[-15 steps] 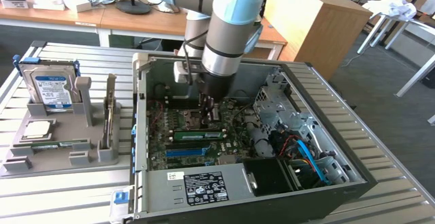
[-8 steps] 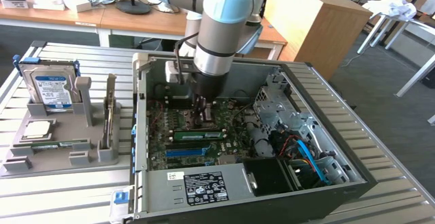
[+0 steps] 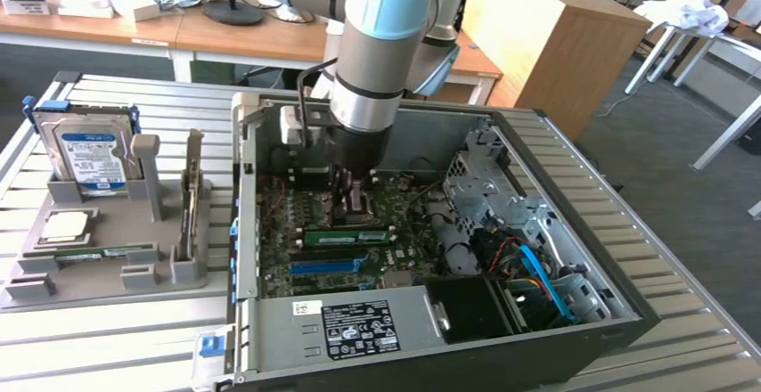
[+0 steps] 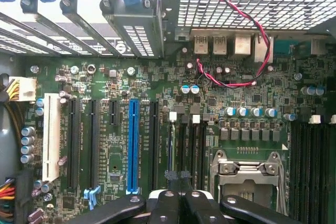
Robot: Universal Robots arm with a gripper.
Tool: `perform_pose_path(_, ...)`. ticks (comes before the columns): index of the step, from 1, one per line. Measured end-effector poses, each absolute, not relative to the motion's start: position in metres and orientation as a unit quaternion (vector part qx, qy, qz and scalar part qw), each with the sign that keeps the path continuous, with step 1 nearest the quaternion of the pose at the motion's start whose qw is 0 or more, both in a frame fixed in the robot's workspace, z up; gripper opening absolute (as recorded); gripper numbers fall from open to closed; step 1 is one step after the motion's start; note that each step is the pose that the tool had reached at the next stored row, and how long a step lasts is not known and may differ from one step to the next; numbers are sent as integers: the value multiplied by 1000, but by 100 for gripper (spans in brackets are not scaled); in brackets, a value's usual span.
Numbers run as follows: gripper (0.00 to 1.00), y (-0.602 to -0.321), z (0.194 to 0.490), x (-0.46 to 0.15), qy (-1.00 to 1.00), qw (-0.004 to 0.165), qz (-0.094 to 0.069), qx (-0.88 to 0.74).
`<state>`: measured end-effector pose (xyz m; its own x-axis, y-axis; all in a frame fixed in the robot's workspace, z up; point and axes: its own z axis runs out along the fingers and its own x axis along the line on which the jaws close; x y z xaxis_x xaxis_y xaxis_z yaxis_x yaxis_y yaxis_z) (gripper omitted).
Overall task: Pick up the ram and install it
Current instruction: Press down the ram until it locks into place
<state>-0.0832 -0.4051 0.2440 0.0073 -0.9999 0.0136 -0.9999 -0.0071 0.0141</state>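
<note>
My gripper [image 3: 345,203] hangs inside the open computer case [image 3: 618,258], low over the motherboard [image 3: 312,223]. In the wrist view its black fingertips [image 4: 170,174] are pressed together with nothing between them, so the gripper [image 4: 178,174] is shut and empty, above the narrow slots beside the blue slot [image 4: 132,145]. A green ram stick with a pale label [image 3: 347,236] stands in a board slot just on the near side of the gripper. Another green ram stick [image 3: 95,252] stands on its long edge in the grey holder tray [image 3: 71,289] at the exterior view's left.
The tray also carries a blue-labelled hard drive [image 3: 89,156], a square silver processor chip [image 3: 66,225] and an upright card [image 3: 191,200]. An empty processor socket [image 4: 247,174] lies beside the gripper. A red and black cable [image 4: 231,83] and the drive cage [image 3: 494,191] stand close by.
</note>
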Motion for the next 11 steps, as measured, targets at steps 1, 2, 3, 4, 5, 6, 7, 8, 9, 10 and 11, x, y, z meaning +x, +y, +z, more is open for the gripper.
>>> perform_pose_path(1, 10, -405, 244, -83, -705, 10, 0, 710)
perform_pose_path(2, 10, -405, 244, -83, -705, 10, 0, 710)
perform_pose_path(3, 10, -405, 244, -84, -705, 10, 0, 710)
perform_pose_path(4, 10, -405, 244, -84, -705, 10, 0, 710)
perform_pose_path(5, 10, -405, 244, -84, -705, 10, 0, 710)
perform_pose_path(6, 10, -405, 244, -84, -705, 10, 0, 710)
perform_pose_path(7, 10, -405, 244, -84, -705, 10, 0, 710)
perform_pose_path(8, 10, -405, 244, -84, -705, 10, 0, 710)
perform_pose_path(9, 10, -405, 244, -84, -704, 10, 0, 710)
perform_pose_path(10, 10, -405, 243, -84, -704, 10, 0, 710)
perform_pose_path(11, 10, -405, 243, -84, -705, 10, 0, 710)
